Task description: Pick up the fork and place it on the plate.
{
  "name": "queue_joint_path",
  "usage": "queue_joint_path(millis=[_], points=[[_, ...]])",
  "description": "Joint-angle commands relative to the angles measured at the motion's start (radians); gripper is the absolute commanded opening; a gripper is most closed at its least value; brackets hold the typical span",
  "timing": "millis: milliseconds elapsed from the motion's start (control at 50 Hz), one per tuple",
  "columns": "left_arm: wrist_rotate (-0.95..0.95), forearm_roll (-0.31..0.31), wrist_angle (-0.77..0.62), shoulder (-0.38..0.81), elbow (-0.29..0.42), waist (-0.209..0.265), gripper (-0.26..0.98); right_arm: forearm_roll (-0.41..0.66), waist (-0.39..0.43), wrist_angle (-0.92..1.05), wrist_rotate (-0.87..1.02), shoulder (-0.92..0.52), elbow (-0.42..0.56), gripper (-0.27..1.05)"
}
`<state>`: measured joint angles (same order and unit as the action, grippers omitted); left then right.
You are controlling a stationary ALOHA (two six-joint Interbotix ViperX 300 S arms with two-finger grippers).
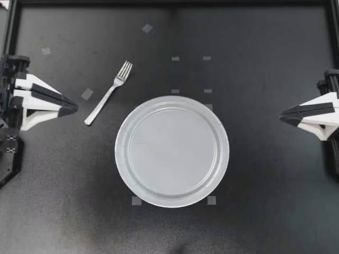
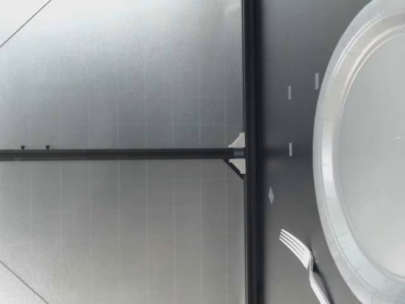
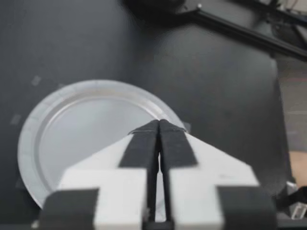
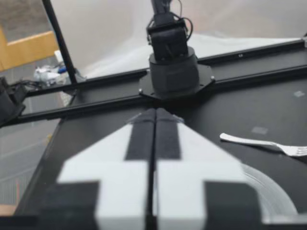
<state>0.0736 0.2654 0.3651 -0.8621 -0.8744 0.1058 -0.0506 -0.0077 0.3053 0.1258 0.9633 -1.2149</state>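
A silver fork [image 1: 108, 92] lies flat on the black table, up and left of the round grey plate [image 1: 172, 151], tines pointing away from the plate's far-left rim. The low view shows the fork [image 2: 304, 261] just beside the plate [image 2: 329, 190]. My left gripper [image 1: 76, 108] rests at the table's left edge, a short way from the fork's handle end, fingers pressed together and empty. My right gripper [image 1: 281, 114] rests at the right edge, also shut and empty. In the left wrist view the shut left gripper [image 3: 159, 122] points over the plate [image 3: 53, 120]. The right wrist view shows the fork [image 4: 261, 143] beside the shut right gripper [image 4: 155, 111].
Small grey tape squares [image 1: 87, 94] dot the table around the plate and near the fork. A black frame rail [image 1: 169, 2] borders the table's far side. My left arm's base [image 4: 171, 62] stands across the table in the right wrist view.
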Motion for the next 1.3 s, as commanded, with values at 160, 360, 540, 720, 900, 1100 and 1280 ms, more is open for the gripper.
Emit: queue_joint_path(millis=[160, 360, 540, 720, 900, 1100, 1280], points=[[-0.002, -0.008, -0.032, -0.029, 0.003, 0.006, 0.72, -0.005, -0.005, 0.015, 0.002, 0.008, 0.009, 0.38], [0.003, -0.009, -0.02, -0.017, 0.028, 0.023, 0.66, -0.005, -0.005, 0.02, 0.002, -0.015, 0.008, 0.41], [0.006, -0.011, 0.175, 0.052, 0.074, 0.12, 0.6, -0.008, -0.005, -0.002, 0.003, -0.041, 0.009, 0.41], [0.003, -0.012, 0.282, 0.141, 0.12, 0.209, 0.6, -0.018, -0.009, -0.023, 0.003, -0.066, 0.011, 0.41], [0.003, -0.037, 0.379, 0.258, 0.193, 0.281, 0.6, -0.069, -0.074, -0.186, 0.005, -0.1, 0.043, 0.42], [0.0, -0.077, 0.445, 0.499, 0.23, 0.288, 0.59, -0.077, -0.152, -0.377, 0.006, -0.138, 0.094, 0.42], [-0.014, -0.078, 0.413, 0.773, 0.275, 0.29, 0.59, -0.075, -0.152, -0.344, 0.012, -0.147, 0.055, 0.42]])
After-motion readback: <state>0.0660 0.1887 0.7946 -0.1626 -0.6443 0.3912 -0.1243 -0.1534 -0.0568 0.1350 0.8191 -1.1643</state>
